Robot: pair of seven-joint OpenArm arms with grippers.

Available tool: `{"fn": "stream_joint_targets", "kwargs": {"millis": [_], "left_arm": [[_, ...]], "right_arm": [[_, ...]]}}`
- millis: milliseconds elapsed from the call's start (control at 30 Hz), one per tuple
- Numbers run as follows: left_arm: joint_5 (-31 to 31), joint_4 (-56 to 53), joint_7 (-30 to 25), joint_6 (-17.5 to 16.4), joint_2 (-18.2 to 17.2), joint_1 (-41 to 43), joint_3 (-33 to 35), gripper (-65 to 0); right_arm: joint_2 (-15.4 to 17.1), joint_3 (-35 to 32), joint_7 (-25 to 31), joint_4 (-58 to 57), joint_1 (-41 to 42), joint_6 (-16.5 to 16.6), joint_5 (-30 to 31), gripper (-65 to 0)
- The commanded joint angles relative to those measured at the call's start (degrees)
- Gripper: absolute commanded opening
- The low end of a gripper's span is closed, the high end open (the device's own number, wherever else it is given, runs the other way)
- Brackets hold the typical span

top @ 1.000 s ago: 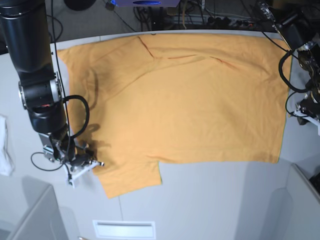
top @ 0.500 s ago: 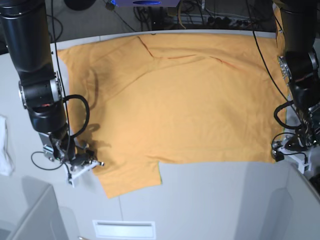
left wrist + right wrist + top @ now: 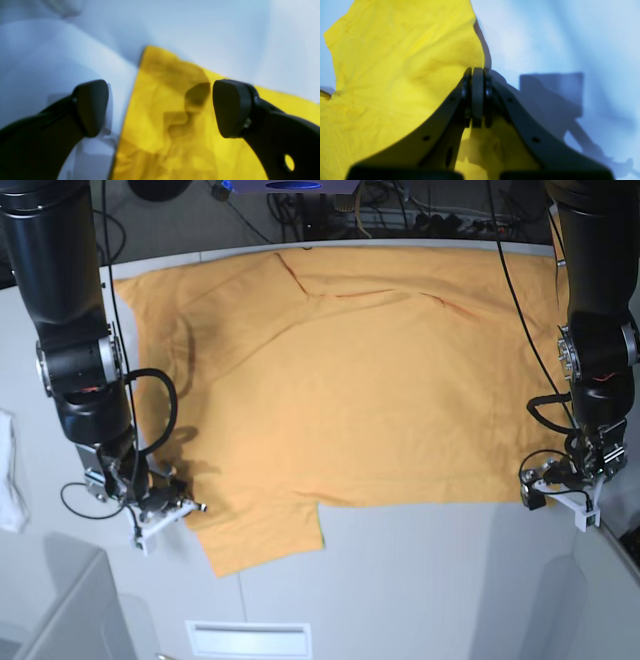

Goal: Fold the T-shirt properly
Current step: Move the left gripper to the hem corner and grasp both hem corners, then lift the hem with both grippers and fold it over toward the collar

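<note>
The orange-yellow T-shirt (image 3: 350, 380) lies spread flat on the grey table (image 3: 430, 580), collar toward the left, with one short sleeve (image 3: 260, 535) pointing at the front edge. My right gripper (image 3: 190, 507) is down at that sleeve's left edge. In the right wrist view its jaws (image 3: 477, 97) are pressed together where the sleeve's edge (image 3: 395, 62) rises to meet them. My left gripper (image 3: 553, 485) hovers low over the hem's front right corner. It stands wide open (image 3: 161, 110), with the shirt's corner (image 3: 160, 140) lying between its fingers.
A small white cloth (image 3: 10, 470) hangs at the table's left edge. Grey bin walls rise at the front left (image 3: 70, 610) and front right (image 3: 600, 580). A white slotted plate (image 3: 247, 638) sits at the front edge. Cables run behind the table.
My left arm has swung in and come down to the hem's front right corner, and its jaws have opened wide. The right arm and the shirt have not moved.
</note>
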Motion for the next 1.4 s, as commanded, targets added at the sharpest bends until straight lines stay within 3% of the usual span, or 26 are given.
{"fn": "stream_joint_targets", "kwargs": {"millis": [0, 300, 367, 533, 600, 867, 1133, 1367], "left_arm": [[-0.38, 0.3, 0.55, -0.3, -0.6, -1.1, -0.18, -1.8], [-0.38, 0.48, 0.9, -0.3, 1.16, -0.84, -0.09, -4.4], [-0.03, 0.48, 0.81, -0.3, 1.6, -0.22, 0.44, -13.5], [-0.11, 0.65, 0.55, -0.3, 1.51, 1.09, 0.35, -52.5], [-0.11, 1.0, 0.46, -0.3, 1.51, 1.09, 0.35, -65.0], [-0.29, 10.94, 1.43, -0.48, 1.16, 5.84, 0.44, -65.0], [-0.55, 26.24, 8.99, -0.3, 1.07, 12.79, -0.27, -65.0], [-0.03, 40.04, 17.78, -0.3, 1.42, 17.53, -11.34, -65.0]], "right_arm": [[0.39, 0.15, -0.78, 0.57, 1.55, -0.4, -0.38, -65.0], [0.39, 0.15, -0.78, 0.57, 1.55, -0.4, -0.47, -65.0], [0.39, 0.06, -0.78, 0.57, 1.55, -0.4, -0.47, -65.0], [0.74, 0.15, -0.43, 0.74, 0.5, -0.4, -0.47, -65.0], [1.0, 0.15, -0.43, 0.92, 0.14, -0.4, -0.47, -65.0], [1.09, 0.24, 3.44, 1.01, -1.61, -0.4, -0.47, -65.0], [3.2, 0.15, 3.08, 11.47, -5.13, -0.32, -0.47, -65.0], [7.16, 0.32, 1.59, 24.65, -10.49, -0.4, -0.2, -65.0]]}}
